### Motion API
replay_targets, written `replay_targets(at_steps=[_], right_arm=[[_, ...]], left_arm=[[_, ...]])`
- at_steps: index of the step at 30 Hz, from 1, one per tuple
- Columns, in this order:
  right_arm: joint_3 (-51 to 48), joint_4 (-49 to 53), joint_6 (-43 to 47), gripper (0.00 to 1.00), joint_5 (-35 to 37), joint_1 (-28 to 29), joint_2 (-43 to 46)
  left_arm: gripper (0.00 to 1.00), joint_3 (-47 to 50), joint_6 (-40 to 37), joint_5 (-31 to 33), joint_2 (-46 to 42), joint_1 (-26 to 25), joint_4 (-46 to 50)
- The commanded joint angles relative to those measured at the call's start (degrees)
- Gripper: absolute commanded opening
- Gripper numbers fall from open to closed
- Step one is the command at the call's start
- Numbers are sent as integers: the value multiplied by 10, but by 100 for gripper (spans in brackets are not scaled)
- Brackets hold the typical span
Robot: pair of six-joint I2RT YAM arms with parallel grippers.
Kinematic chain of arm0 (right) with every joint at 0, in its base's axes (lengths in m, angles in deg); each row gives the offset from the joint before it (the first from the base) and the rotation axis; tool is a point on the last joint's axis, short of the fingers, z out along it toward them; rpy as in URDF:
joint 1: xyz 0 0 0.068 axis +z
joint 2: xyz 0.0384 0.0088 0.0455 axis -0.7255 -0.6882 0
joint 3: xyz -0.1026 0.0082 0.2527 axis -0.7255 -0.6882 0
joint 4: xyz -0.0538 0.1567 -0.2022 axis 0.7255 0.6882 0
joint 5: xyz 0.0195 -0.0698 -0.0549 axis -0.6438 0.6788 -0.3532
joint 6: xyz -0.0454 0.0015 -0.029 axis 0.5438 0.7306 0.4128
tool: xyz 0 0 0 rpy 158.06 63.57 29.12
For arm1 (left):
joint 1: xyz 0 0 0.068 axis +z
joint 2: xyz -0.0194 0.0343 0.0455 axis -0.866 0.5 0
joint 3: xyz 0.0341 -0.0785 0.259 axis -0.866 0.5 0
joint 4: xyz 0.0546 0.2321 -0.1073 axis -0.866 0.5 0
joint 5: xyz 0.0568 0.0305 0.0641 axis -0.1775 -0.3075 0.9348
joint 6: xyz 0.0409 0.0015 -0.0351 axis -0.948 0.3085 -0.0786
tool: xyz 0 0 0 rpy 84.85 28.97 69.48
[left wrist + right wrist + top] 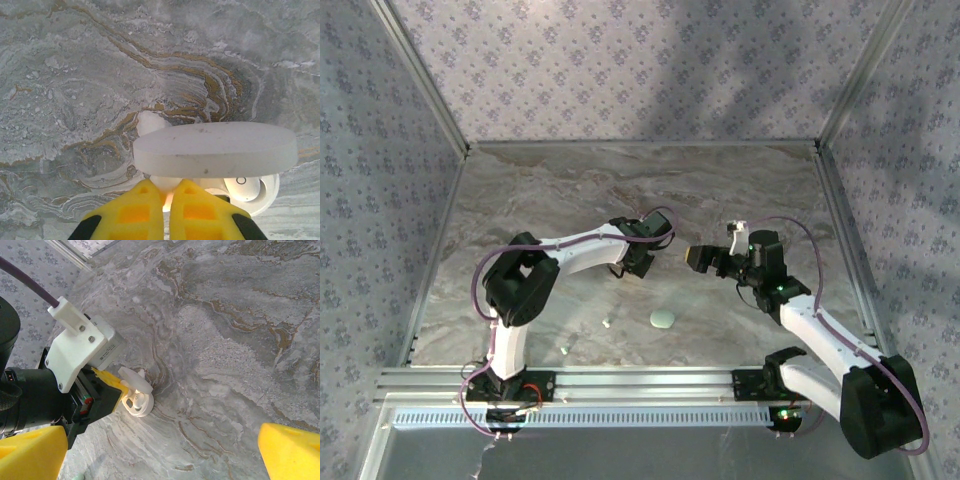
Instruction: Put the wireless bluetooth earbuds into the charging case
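The left gripper (pixel 166 187) is pinched nearly closed, its yellow fingers (pixel 142 210) at a white earbud beside the open charging case (pixel 267 192) at the bottom of the wrist frame. It looks like an earbud being put into the case. The lid (pixel 215 150) stands raised, its long axis running left to right across that frame, and one earbud (pixel 242 187) sits in the tray at lower right. Peeking out just behind the lid's left end, on the table (pixel 75 75), is a small white bit (pixel 149 122) — probably another bud, though too hidden to be sure.

Now the right gripper (pixel 698 257): jaws spread wide, nothing between them, hovering just right of the case in the overhead view and pointed at it. Further out, toward the bottom of that view, lie two loose earbuds. One (pixel 606 323) is lower left of the case, near a mint oval pod (pixel 662 319); the other (pixel 566 350) is lower again, close to the rail (pixel 620 380). Both sit down-left of the free right hand, on the left arm's side — but that arm is busy, so the fetch looks like the right's job.
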Motion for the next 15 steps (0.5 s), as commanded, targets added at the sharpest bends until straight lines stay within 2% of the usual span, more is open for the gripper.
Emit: replay_targets(at_steps=[1, 15], right_arm=[[-4, -11, -2, 100, -4, -4, -1], [-4, -10, -1, 100, -3, -2, -2]], left_arm=[[9, -16, 3, -8, 16, -6, 16], [16, -41, 3, -7, 24, -16, 38]])
